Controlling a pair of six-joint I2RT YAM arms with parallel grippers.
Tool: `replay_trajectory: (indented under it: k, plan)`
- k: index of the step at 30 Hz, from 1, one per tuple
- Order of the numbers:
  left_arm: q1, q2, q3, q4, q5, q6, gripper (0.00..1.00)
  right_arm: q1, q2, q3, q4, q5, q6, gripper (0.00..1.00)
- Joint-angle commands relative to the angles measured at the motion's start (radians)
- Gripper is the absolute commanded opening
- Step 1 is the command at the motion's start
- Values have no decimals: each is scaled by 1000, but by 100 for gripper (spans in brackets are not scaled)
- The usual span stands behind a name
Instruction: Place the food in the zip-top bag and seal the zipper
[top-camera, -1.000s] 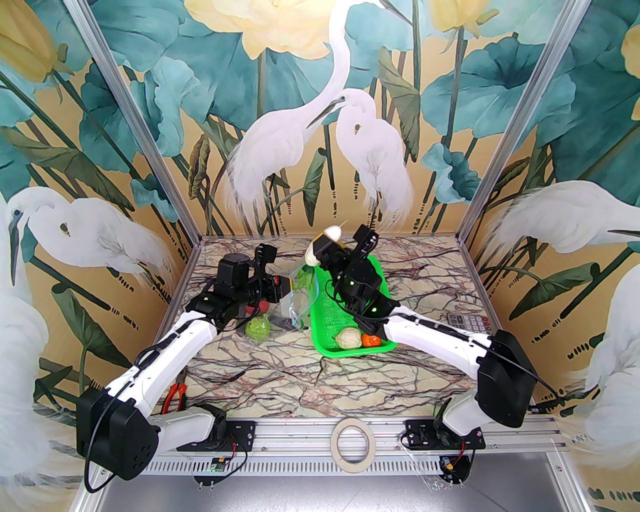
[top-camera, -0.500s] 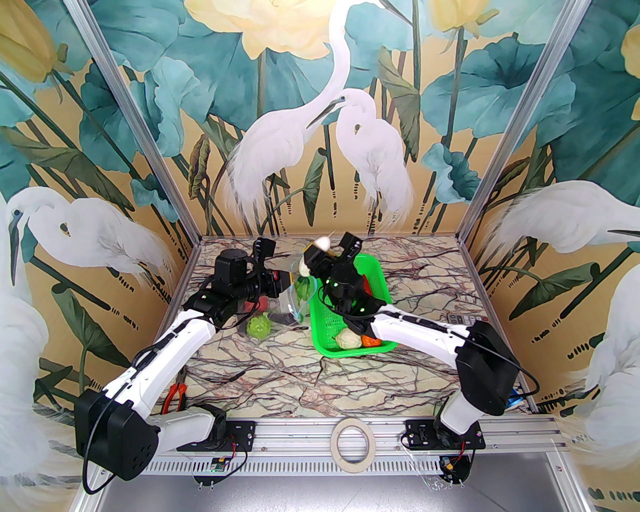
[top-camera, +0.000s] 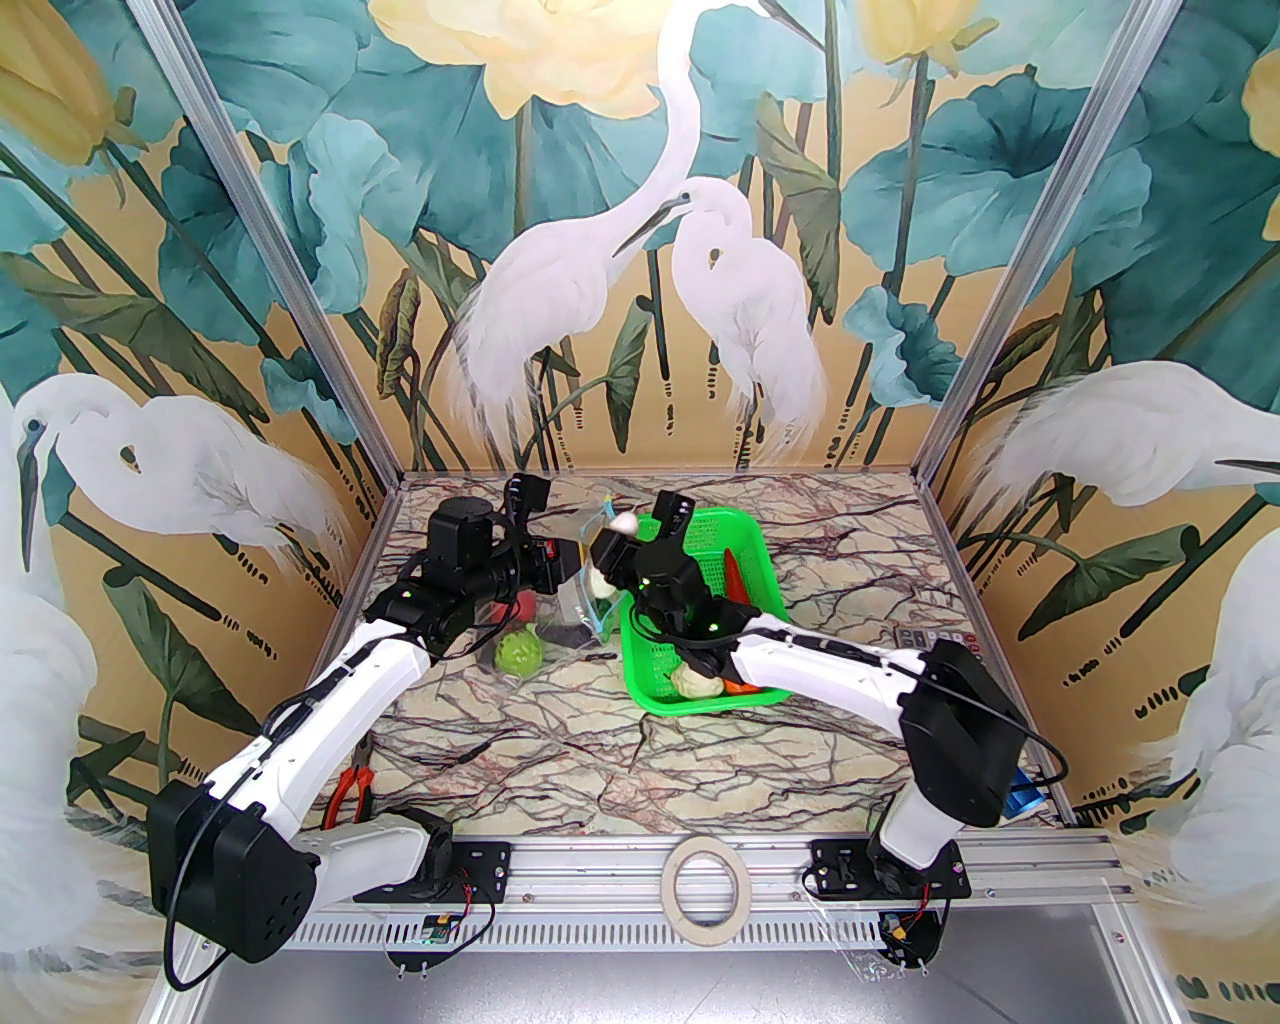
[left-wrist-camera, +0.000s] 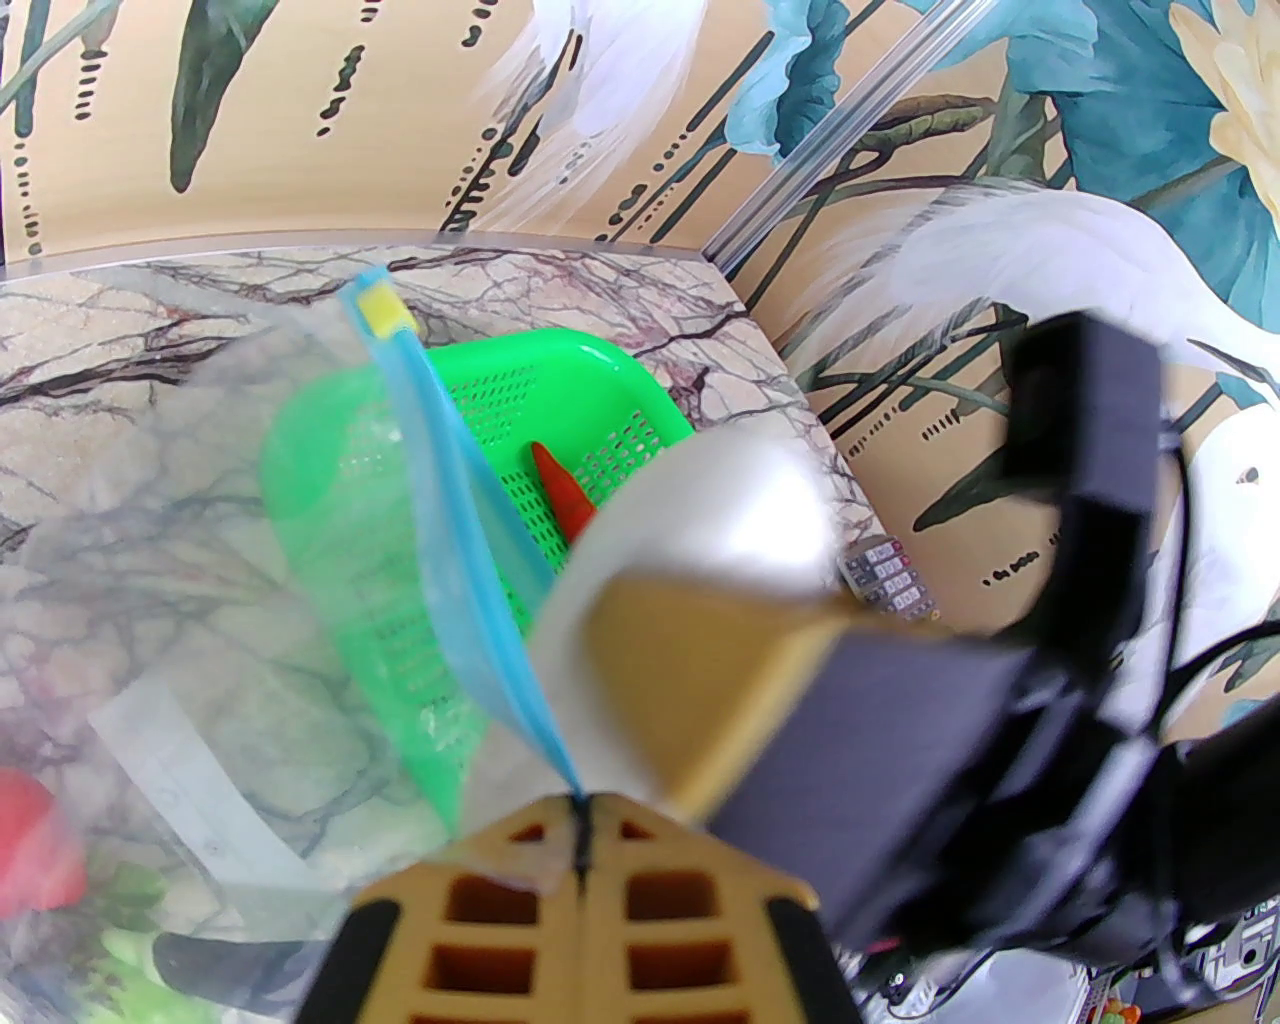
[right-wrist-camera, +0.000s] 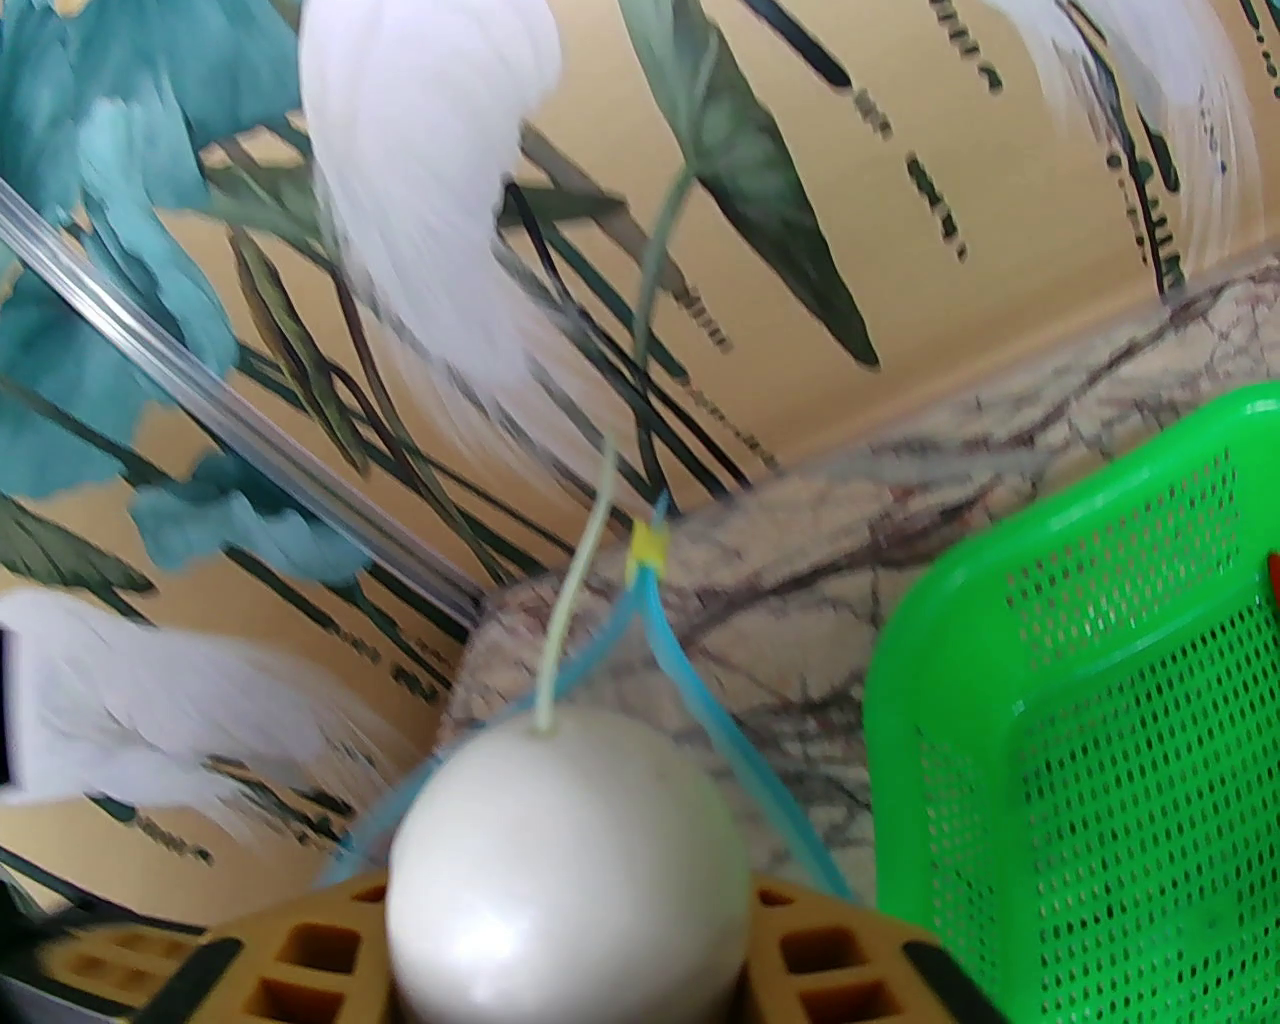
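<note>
With left gripper (left-wrist-camera: 582, 850) pinched shut on zipper (left-wrist-camera: 445, 500), lower white gourd (right-wrist-camera: 565, 850) — clamped in right gripper (right-wrist-camera: 565, 965) — centred between its lips; release only inside zip-top bag (left-wrist-camera: 180, 480).

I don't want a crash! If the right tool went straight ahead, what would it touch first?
Probably the open mouth of the zip-top bag, between its blue zipper edges; depth is unclear.

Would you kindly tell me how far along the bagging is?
Done: a tomato and green artichoke appear bagged. In hand: the left gripper pinches the zipper edge of the zip-top bag, while the right gripper holds the white gourd at its mouth. Remaining: chili and cabbage wait in the basket; zipper unsealed.
</note>
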Motion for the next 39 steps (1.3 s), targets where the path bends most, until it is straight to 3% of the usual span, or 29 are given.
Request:
replay_trajectory:
  k: [1, 7, 10, 17, 26, 32, 39]
  plan:
    - [4, -33, 16, 29, 8, -7, 0, 4, 41, 56, -103, -83, 14, 25]
    - [5, -37, 13, 22, 11, -6, 0, 3, 113, 166, -184, -191, -5, 31]
    - [4, -40, 12, 14, 8, 1, 0, 2, 120, 207, -230, -213, -31, 47]
    - [5, -42, 7, 4, 8, 9, 0, -3, 67, 242, -309, -206, -109, 64]
    - [6, -41, 10, -12, 18, 27, 0, -9, -78, 250, -431, -167, -265, 62]
    - [7, -42, 0, -43, 43, 56, 0, -37, -208, 247, -708, -158, -386, 61]
    - [6, -53, -18, -54, 45, 73, 0, -149, -301, 202, -1060, -315, -486, 64]
